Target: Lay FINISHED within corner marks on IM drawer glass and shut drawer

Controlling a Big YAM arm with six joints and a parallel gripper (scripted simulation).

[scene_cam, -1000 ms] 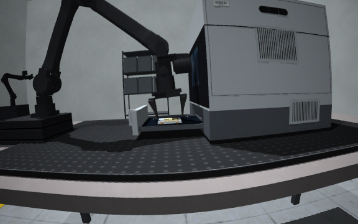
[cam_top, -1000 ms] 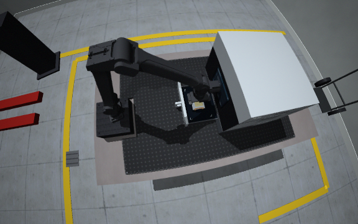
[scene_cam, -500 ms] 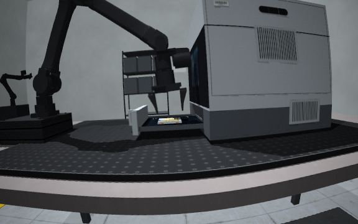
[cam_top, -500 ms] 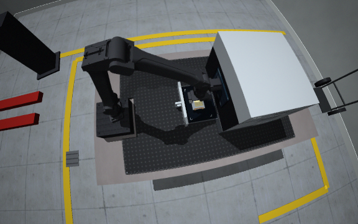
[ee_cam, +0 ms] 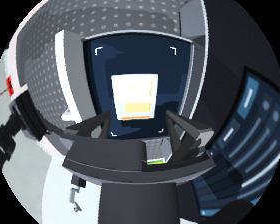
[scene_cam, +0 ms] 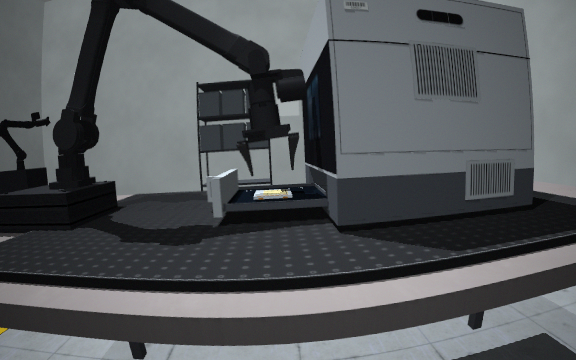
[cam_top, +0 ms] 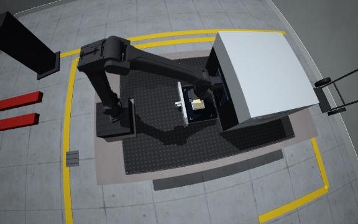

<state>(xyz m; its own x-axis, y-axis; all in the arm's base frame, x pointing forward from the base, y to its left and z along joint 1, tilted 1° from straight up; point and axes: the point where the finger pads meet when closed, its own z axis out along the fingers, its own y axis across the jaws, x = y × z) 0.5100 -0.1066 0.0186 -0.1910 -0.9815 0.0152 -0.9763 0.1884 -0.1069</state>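
The finished cassette FINISHED, white with a yellow middle, lies flat on the dark glass of the open drawer. It lies lengthwise between the white corner marks. The drawer's white front panel stands pulled out from the grey gel imager IM, which stands upright. My gripper is open and empty. It hangs a short way above the cassette, fingers pointing down.
The arm's base stands on the black perforated board left of the drawer. A shelf rack and a small second arm stand behind. Red bars and a trolley are on the floor.
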